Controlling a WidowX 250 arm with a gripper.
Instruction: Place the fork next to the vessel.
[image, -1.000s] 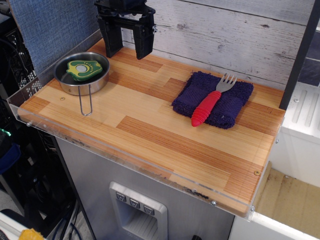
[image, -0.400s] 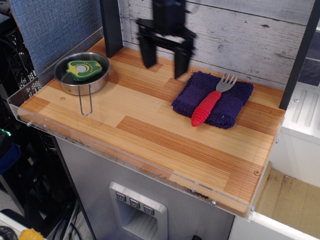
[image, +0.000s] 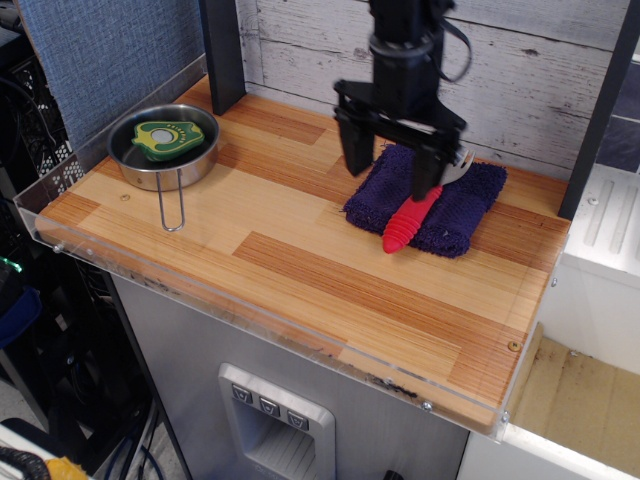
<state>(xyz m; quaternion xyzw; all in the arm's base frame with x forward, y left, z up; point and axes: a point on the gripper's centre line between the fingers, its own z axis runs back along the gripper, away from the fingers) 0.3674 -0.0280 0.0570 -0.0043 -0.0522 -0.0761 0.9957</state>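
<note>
Wooden worktop (image: 300, 270) with the gripper (image: 392, 170) above the dark blue towel (image: 455, 215), fingers spread wide and holding nothing. The fork (image: 408, 224) lies on the towel, its head partly hidden behind the gripper. The pan (image: 163, 148) stands well apart at the left rear corner.

Red-handled fork (image: 406, 226) on towel (image: 460, 210), pan (image: 164, 146) apart
</note>
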